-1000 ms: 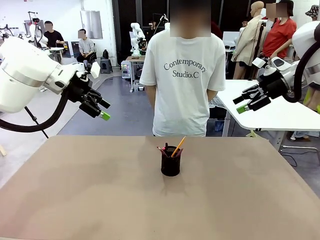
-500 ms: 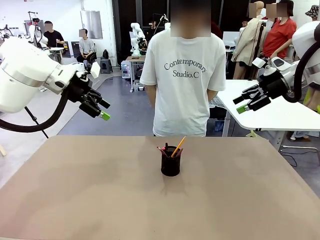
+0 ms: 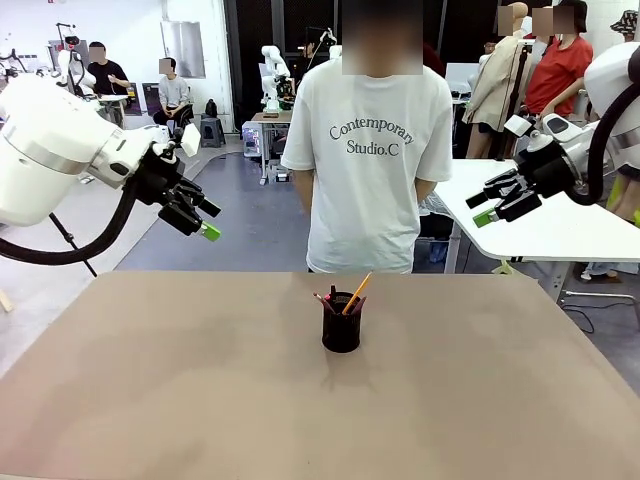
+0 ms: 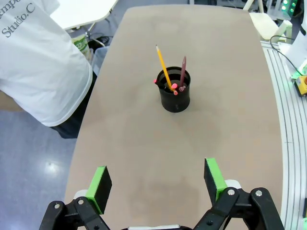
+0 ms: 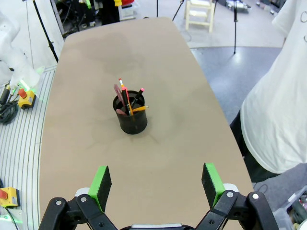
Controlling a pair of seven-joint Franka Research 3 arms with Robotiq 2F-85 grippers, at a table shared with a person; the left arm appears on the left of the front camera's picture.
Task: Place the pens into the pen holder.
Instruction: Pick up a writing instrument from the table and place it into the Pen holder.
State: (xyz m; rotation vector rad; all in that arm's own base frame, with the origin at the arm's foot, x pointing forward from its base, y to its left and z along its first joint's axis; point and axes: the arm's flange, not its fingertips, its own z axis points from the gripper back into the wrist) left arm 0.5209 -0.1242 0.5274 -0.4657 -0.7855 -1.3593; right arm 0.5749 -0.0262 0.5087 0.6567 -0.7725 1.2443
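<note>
The black mesh pen holder (image 3: pixel 341 327) stands near the middle of the brown table (image 3: pixel 150 400), toward the far edge. The pens (image 3: pixel 354 296) stand inside it, an orange-yellow pencil leaning out to the right. In the left wrist view the pen holder (image 4: pixel 175 92) holds the pencil (image 4: pixel 163 69) and a reddish-brown pen (image 4: pixel 183 71). From the right wrist, the pen holder (image 5: pixel 131 116) shows several pens (image 5: pixel 124 98). My left gripper (image 3: pixel 203 220) hangs open, high at the left. On the other side my right gripper (image 3: pixel 480 209) is open, high at the right. Both hold nothing.
A person in a white T-shirt (image 3: pixel 372 150) stands at the table's far edge, right behind the holder. A white table (image 3: pixel 560 225) stands behind at the right.
</note>
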